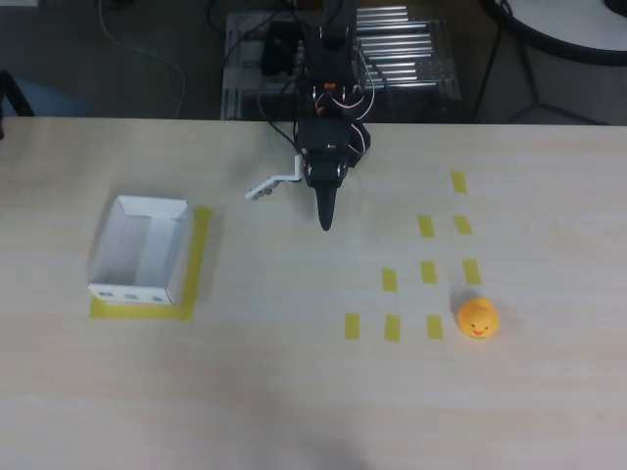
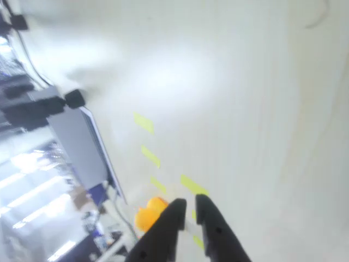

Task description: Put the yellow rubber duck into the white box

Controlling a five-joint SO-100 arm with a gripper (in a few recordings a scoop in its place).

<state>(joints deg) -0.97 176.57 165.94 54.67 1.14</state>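
Hand [image 1: 326,221] hangs over the desk [image 1: 294,392] near its far edge, black fingers nearly together – narrow gap, holding nothing. In the overhead view the yellow rubber duck [image 1: 478,319] sits on the desk well to the hand's right and nearer the camera, just beside the yellow tape strips [image 1: 428,272]. White box [image 1: 142,251] is well to the hand's left on a yellow tape outline. Wrist view – blurred – duck [image 2: 148,213] just left of the fingertips [image 2: 179,207].

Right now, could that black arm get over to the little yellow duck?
Probably yes. The duck sits alone on bare table, right of the gripper in the overhead view, with only flat yellow tape strips between them.
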